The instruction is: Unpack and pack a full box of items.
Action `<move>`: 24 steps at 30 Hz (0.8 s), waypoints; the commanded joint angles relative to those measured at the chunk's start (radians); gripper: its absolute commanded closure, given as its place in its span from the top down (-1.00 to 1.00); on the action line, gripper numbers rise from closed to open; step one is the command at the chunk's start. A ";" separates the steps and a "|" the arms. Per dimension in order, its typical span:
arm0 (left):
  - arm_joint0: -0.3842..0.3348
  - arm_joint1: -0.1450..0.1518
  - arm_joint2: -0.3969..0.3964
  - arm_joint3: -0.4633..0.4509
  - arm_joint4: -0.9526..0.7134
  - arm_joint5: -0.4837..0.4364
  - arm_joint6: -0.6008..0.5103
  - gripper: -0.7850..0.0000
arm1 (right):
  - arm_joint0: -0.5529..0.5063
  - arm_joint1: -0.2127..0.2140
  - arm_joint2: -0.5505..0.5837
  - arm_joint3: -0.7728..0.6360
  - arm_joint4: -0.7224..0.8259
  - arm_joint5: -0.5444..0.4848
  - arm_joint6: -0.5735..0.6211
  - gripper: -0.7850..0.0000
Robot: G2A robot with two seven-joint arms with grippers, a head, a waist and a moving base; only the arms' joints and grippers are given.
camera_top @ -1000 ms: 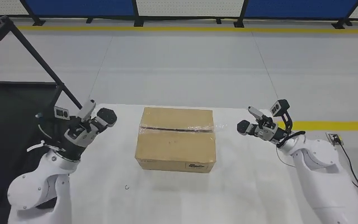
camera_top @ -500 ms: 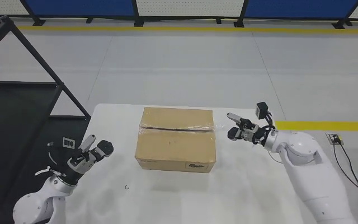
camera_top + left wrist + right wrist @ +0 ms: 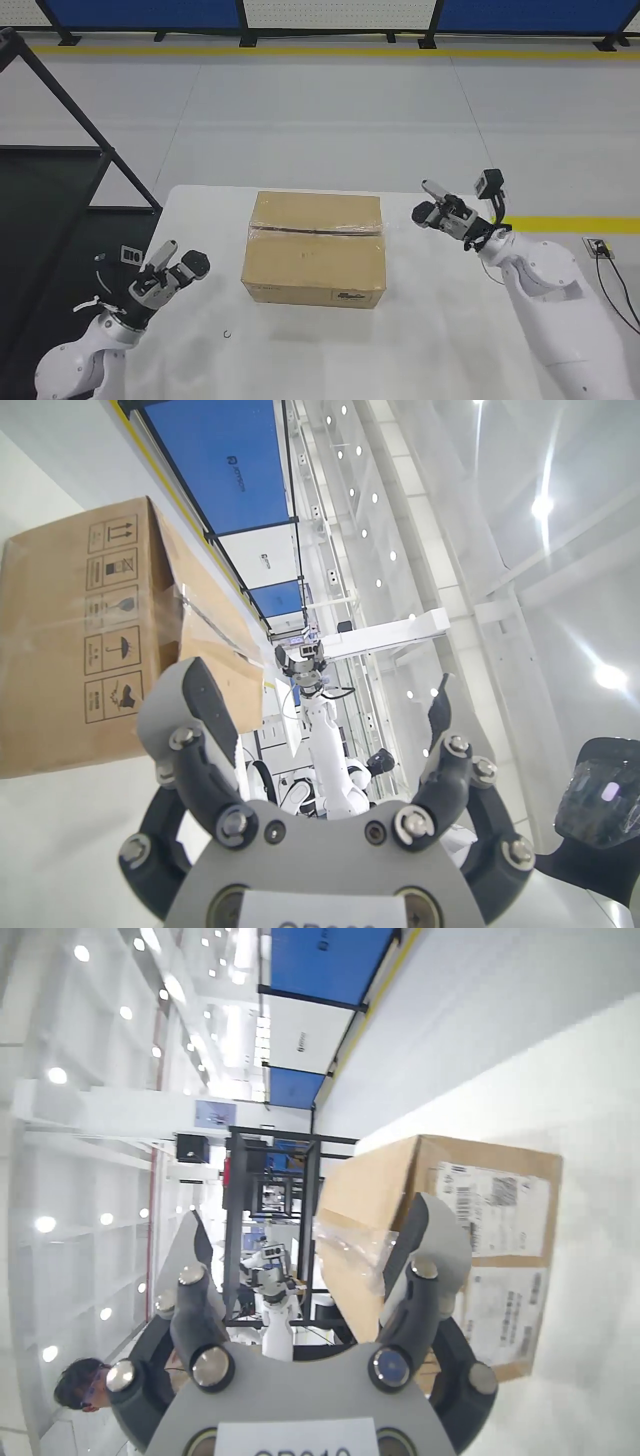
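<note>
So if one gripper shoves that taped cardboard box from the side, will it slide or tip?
Probably slides: the box sits low and wide on the table. Likely stiff, since clear tape holds the flaps shut. Weight can't be judged.

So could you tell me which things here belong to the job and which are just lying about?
For the job: taped cardboard box; left gripper and right gripper, both open, flanking it.
Just lying about: small dark bit on the table; black frame.

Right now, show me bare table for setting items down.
Widest: the near strip of table before the box, bar a small ring. Also bare: between box and left gripper, and the box's other side by the right gripper. Behind the box is tight.
</note>
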 commanded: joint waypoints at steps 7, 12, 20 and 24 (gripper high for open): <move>0.004 0.007 0.030 0.006 0.000 -0.014 0.031 1.00 | 0.059 -0.020 -0.131 -0.060 -0.038 0.108 0.058 1.00; 0.018 0.012 0.035 0.011 -0.008 -0.024 0.036 1.00 | 0.150 -0.045 -0.234 0.015 -0.090 0.141 0.049 1.00; 0.024 0.022 0.030 0.027 -0.027 -0.029 0.043 1.00 | 0.220 -0.064 -0.305 0.102 -0.156 0.159 0.073 1.00; 0.015 0.026 0.039 0.035 -0.029 -0.027 0.045 1.00 | 0.226 -0.066 -0.313 0.111 -0.167 0.163 0.090 0.71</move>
